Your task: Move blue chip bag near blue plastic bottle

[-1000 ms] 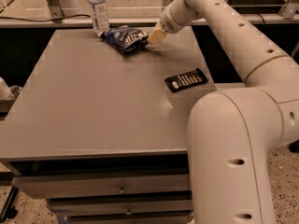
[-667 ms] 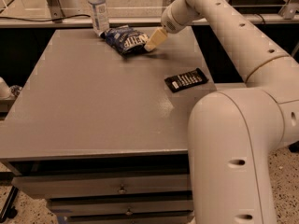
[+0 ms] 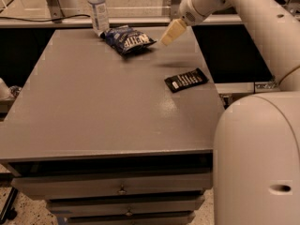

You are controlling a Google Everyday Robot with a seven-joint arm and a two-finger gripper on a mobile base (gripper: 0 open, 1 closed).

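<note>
gripper point(image 3: 172, 32) just right of blue chip bag point(image 3: 127, 39), empty; opening can't tell | bag likely light, crinkly; pinch an edge | blue plastic bottle point(image 3: 98, 11) adjacent

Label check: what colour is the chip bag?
Bag: dark blue, white lettering, camera view; claw hovers beside it.

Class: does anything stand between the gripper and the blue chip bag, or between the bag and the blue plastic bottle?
Nothing visible does. The gripper hovers close beside the blue chip bag, which lies next to the blue plastic bottle.
</note>
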